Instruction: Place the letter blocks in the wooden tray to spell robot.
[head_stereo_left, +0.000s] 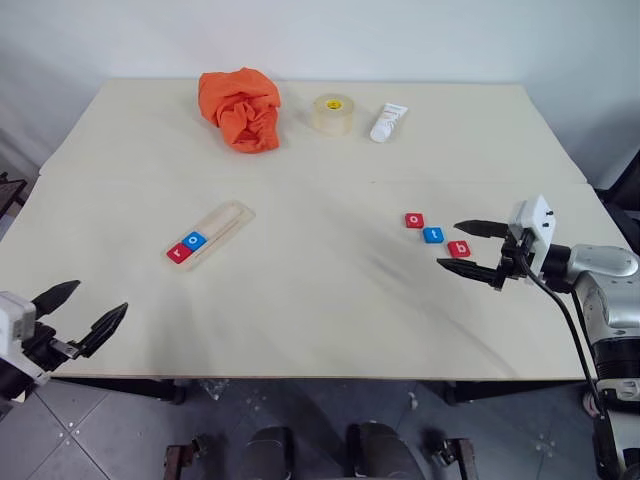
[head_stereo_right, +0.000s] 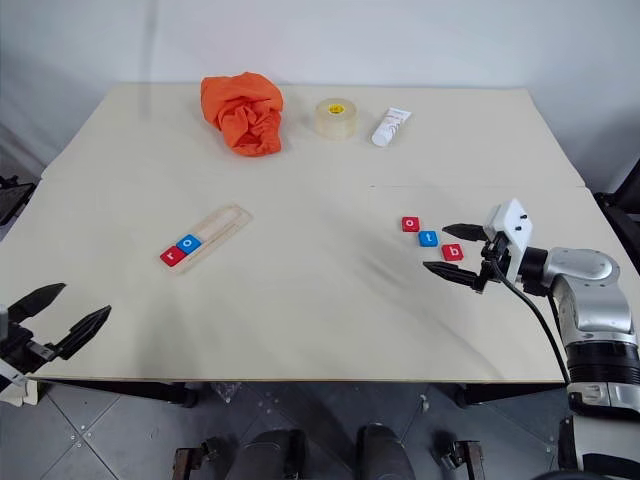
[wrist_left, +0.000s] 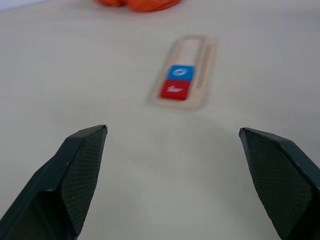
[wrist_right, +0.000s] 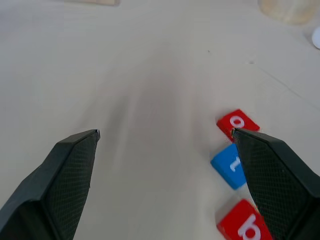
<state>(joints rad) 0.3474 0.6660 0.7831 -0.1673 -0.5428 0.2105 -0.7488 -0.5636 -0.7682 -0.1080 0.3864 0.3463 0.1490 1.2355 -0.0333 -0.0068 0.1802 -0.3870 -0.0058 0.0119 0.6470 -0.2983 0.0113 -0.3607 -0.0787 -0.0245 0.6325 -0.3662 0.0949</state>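
Left gripper (head_stereo_left: 78, 315) is hanging wide open and empty at the table's (head_stereo_left: 320, 320) near edge, right gripper (head_stereo_left: 462, 248) is gaping empty around the red b (head_stereo_left: 459, 249), with blue t (head_stereo_left: 432, 235) and red o (head_stereo_left: 414, 220) just beyond, while the wooden tray (head_stereo_left: 228, 225) is holding 2 blocks, red r (head_stereo_left: 178, 252) and blue o (head_stereo_left: 195, 241).

Wide bare table (head_stereo_left: 320, 300) between wooden tray (head_stereo_left: 228, 222) and loose letter blocks (head_stereo_left: 433, 235); orange cloth (head_stereo_left: 240, 108), tape roll (head_stereo_left: 333, 114), tube (head_stereo_left: 388, 122) crowding far edge
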